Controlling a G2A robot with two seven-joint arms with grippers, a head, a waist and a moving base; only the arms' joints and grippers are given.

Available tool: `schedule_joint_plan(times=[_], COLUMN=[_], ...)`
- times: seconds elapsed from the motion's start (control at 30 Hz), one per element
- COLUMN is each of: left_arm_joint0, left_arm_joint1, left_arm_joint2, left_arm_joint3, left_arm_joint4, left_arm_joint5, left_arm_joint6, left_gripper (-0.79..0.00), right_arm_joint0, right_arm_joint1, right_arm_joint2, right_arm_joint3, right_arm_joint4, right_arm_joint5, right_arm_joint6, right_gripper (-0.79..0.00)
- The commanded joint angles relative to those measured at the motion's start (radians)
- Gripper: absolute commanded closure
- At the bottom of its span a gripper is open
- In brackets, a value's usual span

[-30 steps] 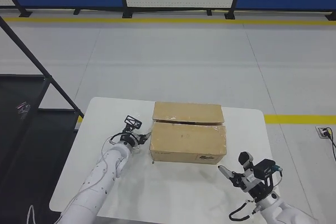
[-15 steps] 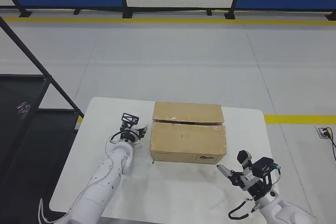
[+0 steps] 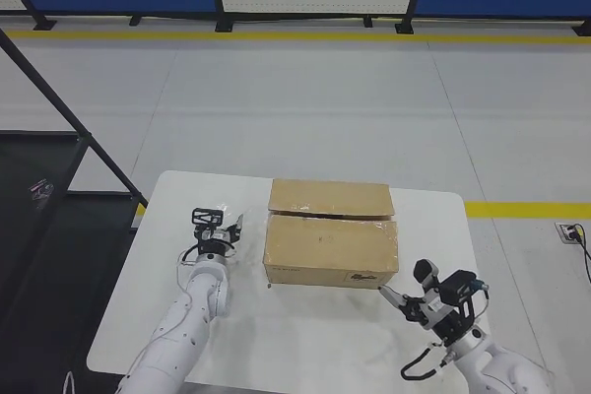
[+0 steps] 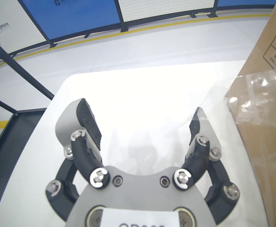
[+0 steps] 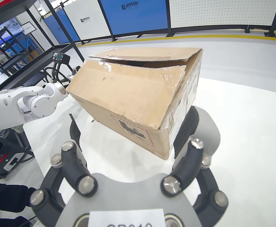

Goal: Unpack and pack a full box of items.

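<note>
A white table (image 3: 177,295) stands on pale floor before blue panels (image 5: 133,12). The cardboard box (image 3: 330,246) has torn, slightly parted flaps; the left gripper (image 4: 140,109) and right gripper (image 5: 133,115) both gape empty.

1. A brown cardboard box (image 3: 330,236) sits on the white worktop (image 3: 305,335). Its two top flaps are folded down, with a thin dark gap between them.
2. The left gripper (image 3: 231,226) is just beside the box's left side, a little apart from it.
3. The right gripper (image 3: 392,295) is right at the box's near right corner. I cannot tell if it touches.
4. A black rack (image 3: 20,187) stands well to the left of the box.
5. A yellow floor line (image 3: 537,209) runs off to the right of the box.
</note>
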Motion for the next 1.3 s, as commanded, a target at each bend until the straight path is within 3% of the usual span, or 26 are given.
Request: schedule_joint_plan(times=[0.0,0.7,1.07,1.27], left_arm_joint0=[0.028,0.353,0.395,0.366], left_arm_joint1=[0.007,0.065,0.064,0.068], left_arm_joint2=[-0.019,-0.201,-0.222,-0.229], left_arm_joint3=[-0.038,-0.480,-0.531,-0.501], left_arm_joint4=[-0.001,0.068,0.088,0.136], left_arm_joint5=[0.009,0.092,0.090,0.029], left_arm_joint6=[0.000,-0.117,-0.143,-0.184], left_gripper=[-0.785,-0.785,-0.785,-0.785], right_arm_joint0=[0.007,0.044,0.070,0.102], right_arm_joint1=[0.000,0.005,0.010,0.020], right_arm_joint2=[-0.002,-0.013,-0.021,0.004], right_arm_joint3=[0.004,0.015,0.017,0.028], right_arm_joint4=[0.002,0.003,0.030,0.126], right_arm_joint5=[-0.004,-0.025,-0.054,-0.109], right_arm_joint6=[0.002,0.020,0.082,0.210], right_gripper=[-0.785,-0.785,-0.785,-0.785])
